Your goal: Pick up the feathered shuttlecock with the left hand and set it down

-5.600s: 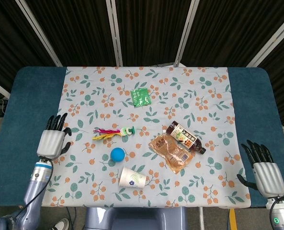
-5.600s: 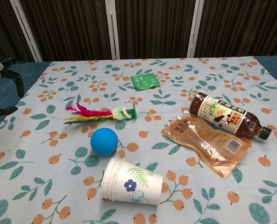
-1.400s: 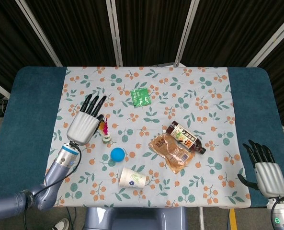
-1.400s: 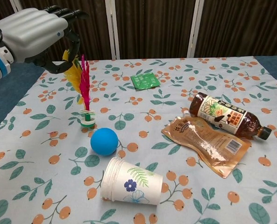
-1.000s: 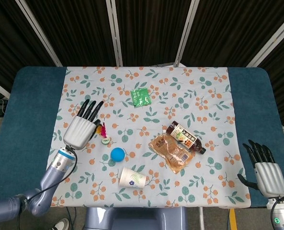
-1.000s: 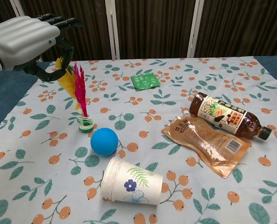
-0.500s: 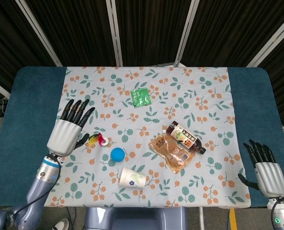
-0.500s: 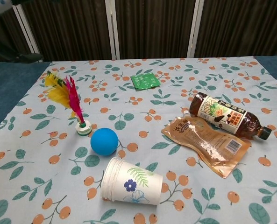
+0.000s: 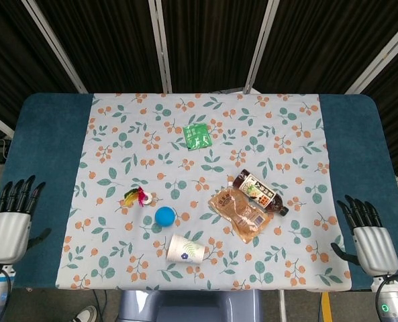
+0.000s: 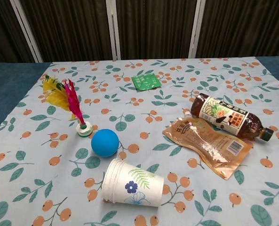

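Note:
The feathered shuttlecock [image 9: 139, 197] [image 10: 69, 104] stands on its white base on the floral cloth, with its pink and yellow feathers leaning up and to the left. Nothing holds it. My left hand [image 9: 9, 225] is far off at the left edge of the table over the blue surface, open with its fingers spread. My right hand [image 9: 370, 236] hovers open over the near right corner. The chest view shows neither hand.
A blue ball [image 9: 164, 215] [image 10: 105, 142] lies just right of the shuttlecock. A paper cup [image 9: 187, 249] [image 10: 132, 182] lies on its side near the front. An orange pouch [image 9: 237, 212], a brown bottle [image 9: 260, 192] and a green packet [image 9: 197, 135] lie further right and back.
My left hand let go of the shuttlecock and drew back to the left edge of the table. The shuttlecock now stands alone beside the ball. The right hand has not moved.

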